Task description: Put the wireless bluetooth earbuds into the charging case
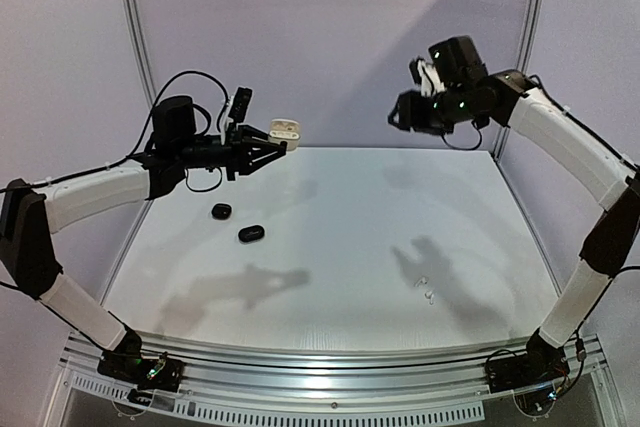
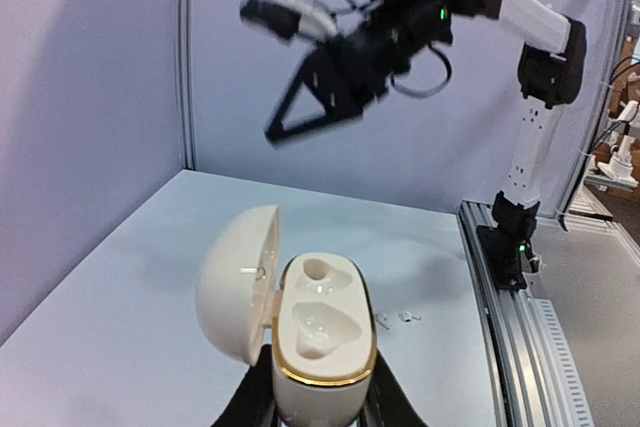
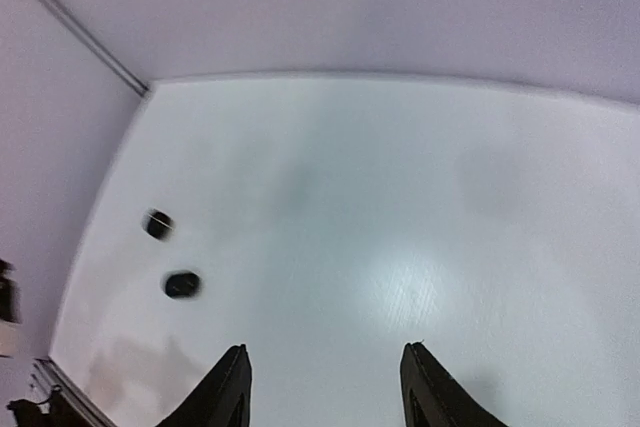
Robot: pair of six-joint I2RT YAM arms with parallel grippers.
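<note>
From above, the left gripper (image 1: 272,147) is raised over the far left part of the table (image 1: 350,197), clamped on a white charging case (image 1: 285,130) that stands open at its tips. Two tiny white earbuds (image 1: 428,292) lie close together on the table at the near right, well apart from the case and from both grippers. The right gripper (image 1: 398,115) hangs high over the far right corner, blurred, with nothing seen in it. Two black cases (image 1: 236,223) sit on the table below the left gripper, one just nearer than the other.

The left wrist view shows the case upright between the gripper's two dark fingers (image 2: 250,402), which press on its lower body from either side. Its lid (image 2: 238,282) swings out to the left on its hinge. The two sockets (image 2: 318,297) inside the gold-trimmed rim hold no earbud. The white earbuds lie on the table just beyond the case's right side, side by side, touching neither the case nor a gripper. The right gripper is in the air far above them, smeared by motion.

In the right wrist view, the right gripper's fingers stand wide apart at the bottom edge with only bare table between them. The black cases show as two blurred spots far to the left. I cannot make out the earbuds here.
</note>
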